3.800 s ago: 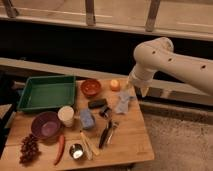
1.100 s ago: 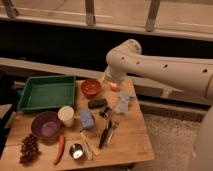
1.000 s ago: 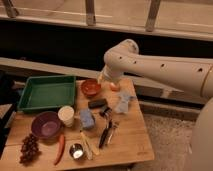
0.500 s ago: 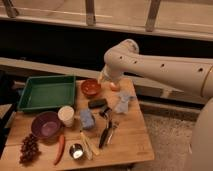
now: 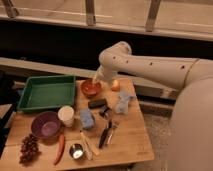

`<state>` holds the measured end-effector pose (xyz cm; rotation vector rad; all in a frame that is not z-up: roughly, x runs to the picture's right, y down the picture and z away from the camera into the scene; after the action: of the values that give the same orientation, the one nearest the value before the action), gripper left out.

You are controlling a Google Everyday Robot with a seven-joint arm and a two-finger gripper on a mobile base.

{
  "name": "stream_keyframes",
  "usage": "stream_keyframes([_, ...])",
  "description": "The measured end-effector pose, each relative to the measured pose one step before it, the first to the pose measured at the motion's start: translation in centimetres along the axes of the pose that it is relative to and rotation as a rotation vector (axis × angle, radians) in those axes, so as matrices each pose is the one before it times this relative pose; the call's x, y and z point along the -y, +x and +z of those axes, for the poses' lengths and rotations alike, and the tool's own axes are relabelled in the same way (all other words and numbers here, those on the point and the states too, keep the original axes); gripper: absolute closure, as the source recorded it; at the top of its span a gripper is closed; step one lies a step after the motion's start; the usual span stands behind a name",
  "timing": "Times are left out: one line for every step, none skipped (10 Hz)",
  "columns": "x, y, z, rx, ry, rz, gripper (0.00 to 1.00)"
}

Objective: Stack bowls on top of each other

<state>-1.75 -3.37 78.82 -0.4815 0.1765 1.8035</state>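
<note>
Above orange-red bowl (image 5: 91, 89), end effector (image 5: 97, 79).

Smooth gripper (image 5: 97, 79) above matt wooden table (image 5: 131, 141)

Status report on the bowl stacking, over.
Hand well above orange bowl. Purple bowl apart at near left, not stacked. White cup right beside purple bowl.

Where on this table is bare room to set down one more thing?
Bare wood lies at the front right corner of the table, right of the black tools. The middle, between white cup and blue cloth, is crowded. The gripper hangs at the orange bowl.
</note>
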Motion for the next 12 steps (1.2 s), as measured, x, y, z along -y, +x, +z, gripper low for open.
stream_keyframes([-1.018, -0.026, 1.344, -0.01447, -0.00513, -0.00401, 0.35])
stream_keyframes([-0.940, 0.173, 1.680, -0.02132, -0.00630, -0.00251, 0.35])
stream_keyframes([-0.180, 0.038, 2.040, -0.02551, -0.00198, 0.00322, 0.35])
stream_keyframes([-0.066, -0.154, 2.071, -0.02619, -0.00743, 0.01018, 0.35])
stream_keyframes([0.009, -0.307, 1.361, -0.01639, -0.00303, 0.00986, 0.35])
stream_keyframes([-0.353, -0.637, 1.245, -0.01329, -0.00548, 0.00946, 0.35])
stream_keyframes([0.099, -1.303, 0.908, -0.00687, 0.00023, 0.01531, 0.35])
stream_keyframes([0.060, -0.826, 0.274, -0.00051, 0.00104, 0.00957, 0.35])
stream_keyframes([0.376, -0.864, 0.399, 0.00033, 0.00818, 0.01252, 0.35])
stream_keyframes([0.309, -0.768, 0.428, 0.00017, 0.01465, 0.01177, 0.35])
stream_keyframes([0.387, -0.485, 0.307, -0.00151, 0.01183, 0.01154, 0.35])
stream_keyframes([0.822, -0.408, 0.195, -0.00081, 0.01395, 0.01543, 0.35])
